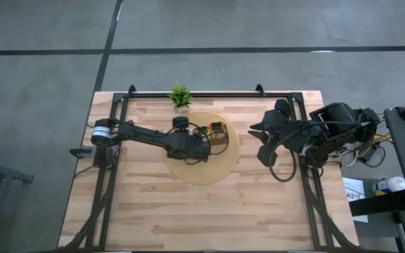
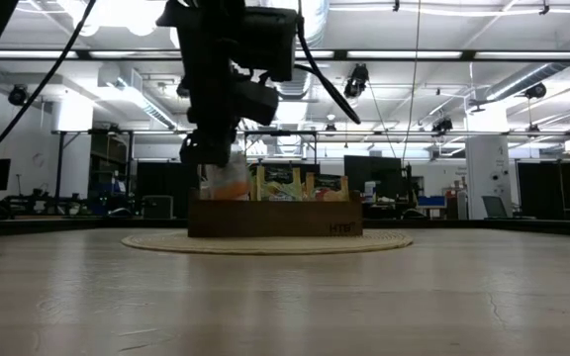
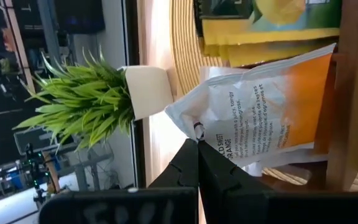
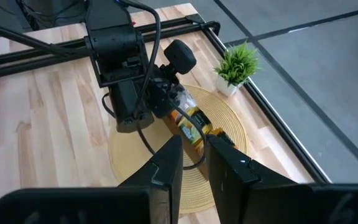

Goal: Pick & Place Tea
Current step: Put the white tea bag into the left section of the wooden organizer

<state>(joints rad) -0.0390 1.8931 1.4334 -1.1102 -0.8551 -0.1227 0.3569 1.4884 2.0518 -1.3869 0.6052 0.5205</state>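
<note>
Pinching a white-and-orange sachet (image 3: pixel 263 112) corner, left fingers (image 3: pixel 188 163) meet.

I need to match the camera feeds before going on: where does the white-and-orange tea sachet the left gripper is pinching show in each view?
High view: hidden under the left gripper, by the tray.
Low view: white-and-orange tea sachet at the tray's left end.
Left wrist view: centre-right, corner pinched.
Right wrist view: cannot tell, behind the left arm.
Shared landmark: the potted plant, absent only from the low view.
</note>
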